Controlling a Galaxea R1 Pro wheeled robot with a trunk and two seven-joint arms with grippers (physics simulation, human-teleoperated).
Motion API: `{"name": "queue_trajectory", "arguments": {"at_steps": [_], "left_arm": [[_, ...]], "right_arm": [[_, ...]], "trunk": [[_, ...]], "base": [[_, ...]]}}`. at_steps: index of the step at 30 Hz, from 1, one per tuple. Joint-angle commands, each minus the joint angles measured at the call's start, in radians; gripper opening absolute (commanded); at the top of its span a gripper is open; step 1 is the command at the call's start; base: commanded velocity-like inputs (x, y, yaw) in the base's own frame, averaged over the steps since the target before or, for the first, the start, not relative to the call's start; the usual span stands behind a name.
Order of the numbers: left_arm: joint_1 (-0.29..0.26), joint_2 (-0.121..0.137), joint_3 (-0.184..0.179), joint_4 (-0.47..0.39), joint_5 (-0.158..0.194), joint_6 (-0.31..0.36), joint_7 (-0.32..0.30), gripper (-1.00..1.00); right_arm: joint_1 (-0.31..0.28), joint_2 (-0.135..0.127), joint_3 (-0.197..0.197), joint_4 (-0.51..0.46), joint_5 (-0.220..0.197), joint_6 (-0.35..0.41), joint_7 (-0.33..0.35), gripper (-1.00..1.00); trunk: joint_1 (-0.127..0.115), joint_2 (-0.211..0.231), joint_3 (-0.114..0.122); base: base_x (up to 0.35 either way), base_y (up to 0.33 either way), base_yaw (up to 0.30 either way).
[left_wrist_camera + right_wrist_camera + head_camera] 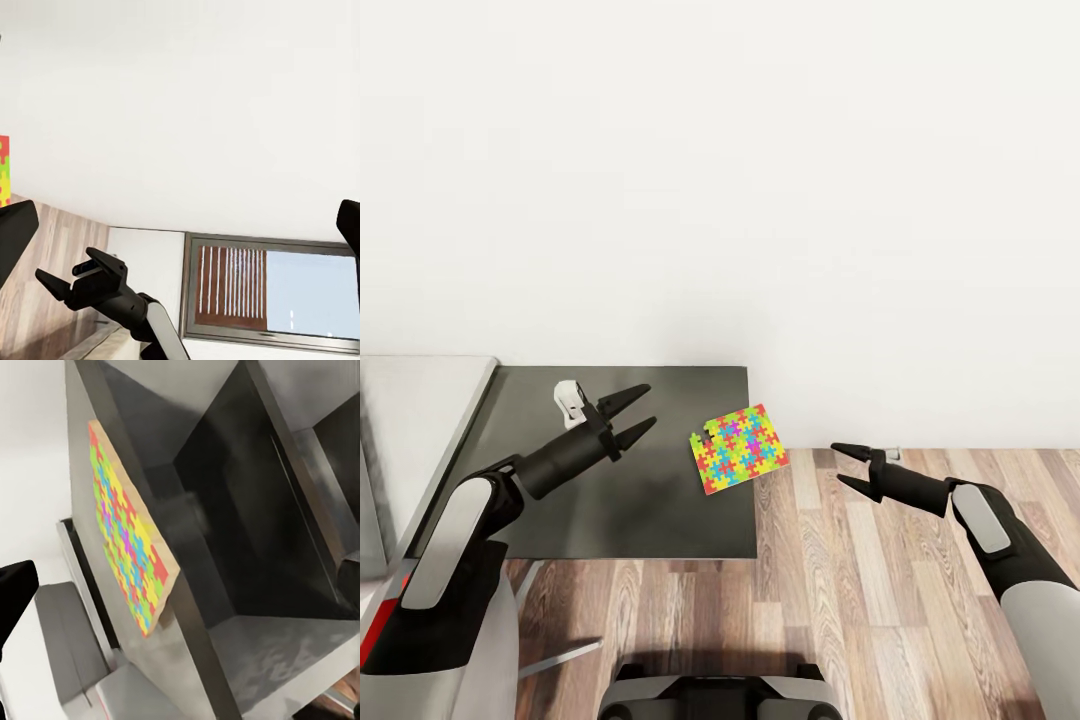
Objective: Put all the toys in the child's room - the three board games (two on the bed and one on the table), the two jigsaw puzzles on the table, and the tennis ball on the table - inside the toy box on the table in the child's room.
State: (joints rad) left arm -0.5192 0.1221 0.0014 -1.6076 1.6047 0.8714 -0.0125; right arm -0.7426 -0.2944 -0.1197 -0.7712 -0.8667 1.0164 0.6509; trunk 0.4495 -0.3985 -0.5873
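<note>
A low dark grey table wing [620, 480] stands against the white wall on the wood-plank floor [840, 600]. One multicoloured jigsaw puzzle [739, 448] lies at its three o'clock edge, overhanging the rim; the small white piece near eleven o'clock is part of the left gripper.

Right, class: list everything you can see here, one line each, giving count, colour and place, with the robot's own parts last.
puzzle: one, multicoloured, on the dark wing's right edge, a corner overhanging it
dark wing: one, dark grey, against the wall
pale top: one, pale grey, left of the wing
floor: wood planks, right of and in front of the wing
wall: white, behind
window: one, grey-framed, in the left wrist view
left gripper: black, open, above the wing
right gripper: black, open, above the floor
</note>
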Motion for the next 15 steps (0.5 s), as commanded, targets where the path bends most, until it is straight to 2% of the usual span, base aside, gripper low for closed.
{"name": "queue_trajectory", "arguments": {"at_steps": [1,7,15], "left_arm": [[-0.001,0.000,0.000,0.000,0.000,0.003,-0.001,1.00],[-0.003,-0.001,-0.002,0.000,0.000,0.003,-0.001,1.00],[-0.004,-0.001,-0.003,0.000,0.000,0.003,-0.001,1.00]], "right_arm": [[-0.001,0.001,-0.003,0.001,0.006,0.002,0.001,1.00],[-0.001,0.003,-0.003,0.002,0.006,-0.012,-0.025,1.00],[-0.001,0.003,-0.003,0.002,0.005,-0.017,-0.039,1.00]], "trunk": [[0.001,-0.002,-0.001],[0.001,-0.002,0.000],[0.001,-0.002,0.003]], "base": [[0.000,0.000,0.006],[0.000,0.000,0.099],[0.000,0.000,0.216]]}}
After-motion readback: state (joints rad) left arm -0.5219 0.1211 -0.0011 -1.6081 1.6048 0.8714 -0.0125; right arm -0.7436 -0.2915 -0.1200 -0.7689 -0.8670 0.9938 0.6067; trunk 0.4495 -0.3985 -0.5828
